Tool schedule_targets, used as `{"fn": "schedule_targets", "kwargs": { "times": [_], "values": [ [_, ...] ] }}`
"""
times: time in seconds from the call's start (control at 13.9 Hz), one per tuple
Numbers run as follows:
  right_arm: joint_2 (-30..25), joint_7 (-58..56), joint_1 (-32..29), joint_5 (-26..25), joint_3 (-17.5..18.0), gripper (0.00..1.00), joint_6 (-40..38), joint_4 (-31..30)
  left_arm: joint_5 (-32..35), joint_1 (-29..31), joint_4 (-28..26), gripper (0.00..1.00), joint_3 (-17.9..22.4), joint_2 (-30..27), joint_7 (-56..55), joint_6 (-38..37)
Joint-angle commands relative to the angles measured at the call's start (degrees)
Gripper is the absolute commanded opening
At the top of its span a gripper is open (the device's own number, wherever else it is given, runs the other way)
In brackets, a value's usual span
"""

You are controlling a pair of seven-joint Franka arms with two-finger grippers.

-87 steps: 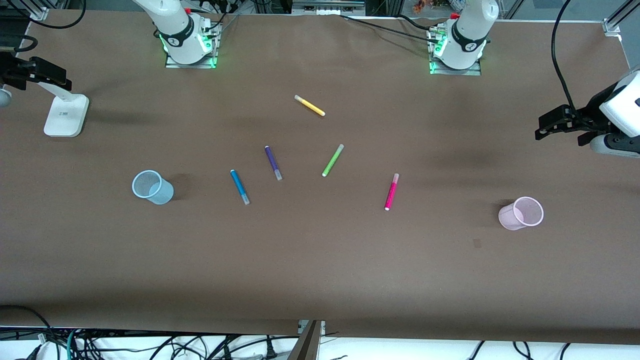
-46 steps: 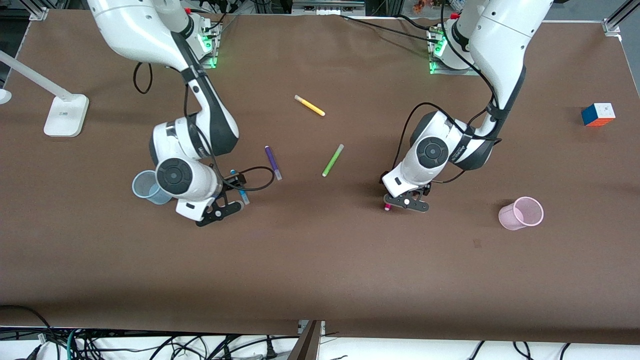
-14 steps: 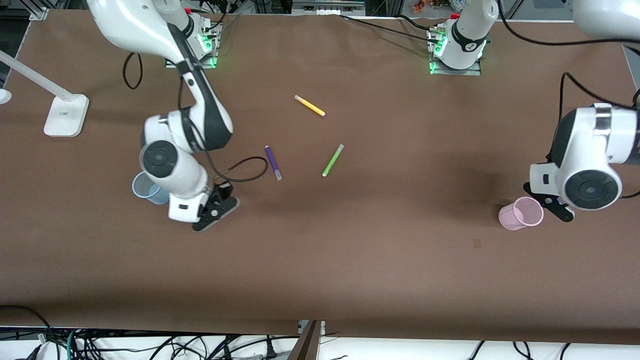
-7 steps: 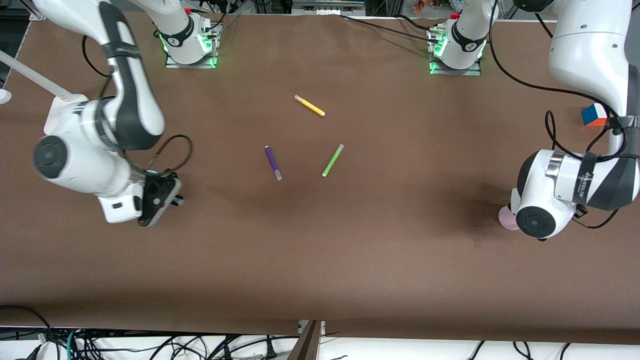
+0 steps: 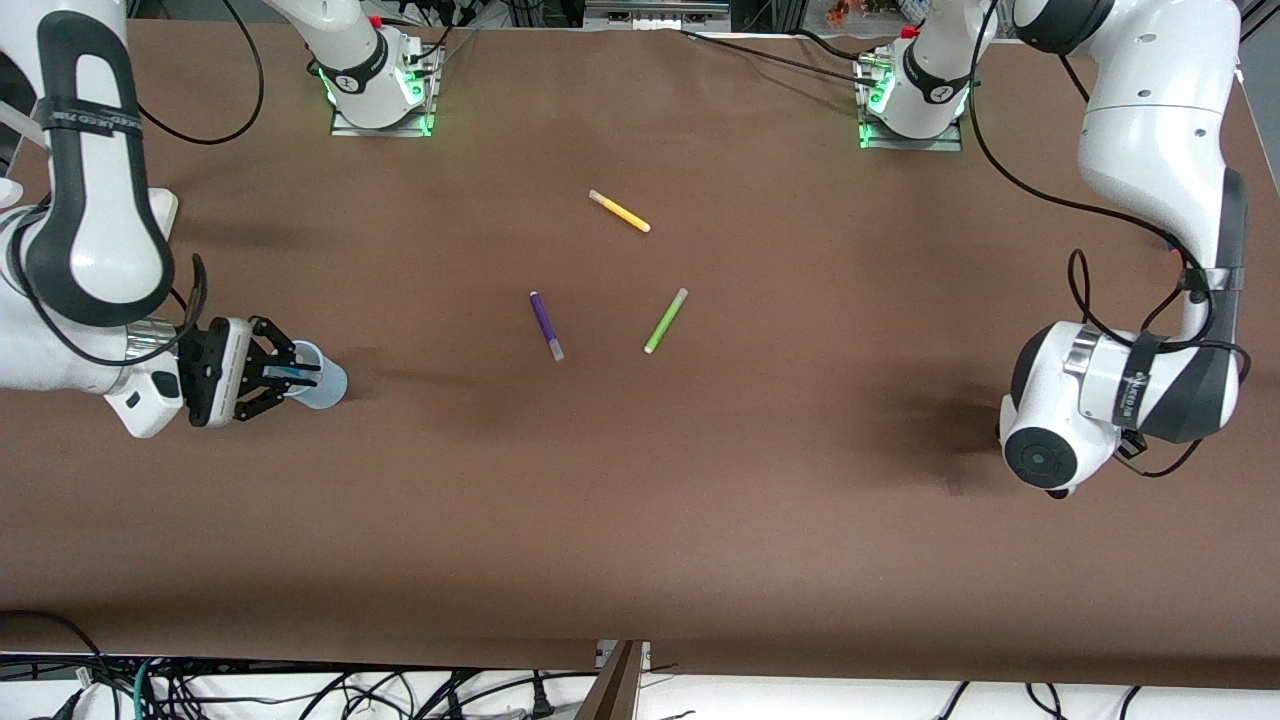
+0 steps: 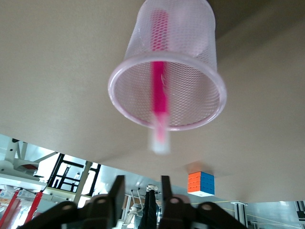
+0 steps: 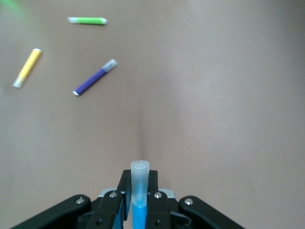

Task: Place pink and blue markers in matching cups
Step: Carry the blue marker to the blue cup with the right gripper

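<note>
The pink marker (image 6: pixel 159 78) stands inside the pink cup (image 6: pixel 143 81), freed by the open left gripper (image 6: pixel 141 191). The right gripper (image 5: pixel 262 372), at nine o'clock, clamps the blue marker (image 7: pixel 139 191) over the blue cup (image 5: pixel 322 380); dropping remains.

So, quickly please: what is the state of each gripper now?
Left gripper: open, over the pink cup; pink marker released.
Right gripper: closed on the blue marker.

Pink marker (image 6: pixel 159 86), blue marker (image 7: pixel 139 200), brown table (image 5: pixel 700 500)
</note>
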Motion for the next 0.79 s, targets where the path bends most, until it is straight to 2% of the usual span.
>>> {"fn": "schedule_targets", "kwargs": {
  "times": [0.0,0.07,0.22,0.43,0.72],
  "values": [
    [1.2,-9.86,-2.88,5.48,0.42,0.0,-3.68,-1.01,0.91,-2.8,2.44,1.0,-0.38,-0.16,-3.5,-1.6],
    [2.17,-13.73,-3.93,7.07,0.42,0.0,-4.3,-1.01,0.73,-4.2,2.44,1.0,-0.65,-1.3,-6.13,-2.82],
    [3.67,-19.64,-5.52,8.58,0.5,0.0,-5.36,-0.92,-6.18,-5.79,2.53,1.0,-2.05,-6.21,-12.81,-4.5],
    [4.99,-22.81,-6.75,8.75,0.59,0.0,-7.2,-0.92,-18.65,-5.71,2.7,1.0,-2.06,-13.06,-18.35,-4.33],
    [6.57,-26.86,-8.07,9.72,0.59,0.0,-9.75,-0.92,-34.92,-5.18,2.09,1.0,-2.05,-20.01,-31.0,-4.33]
  ]
}}
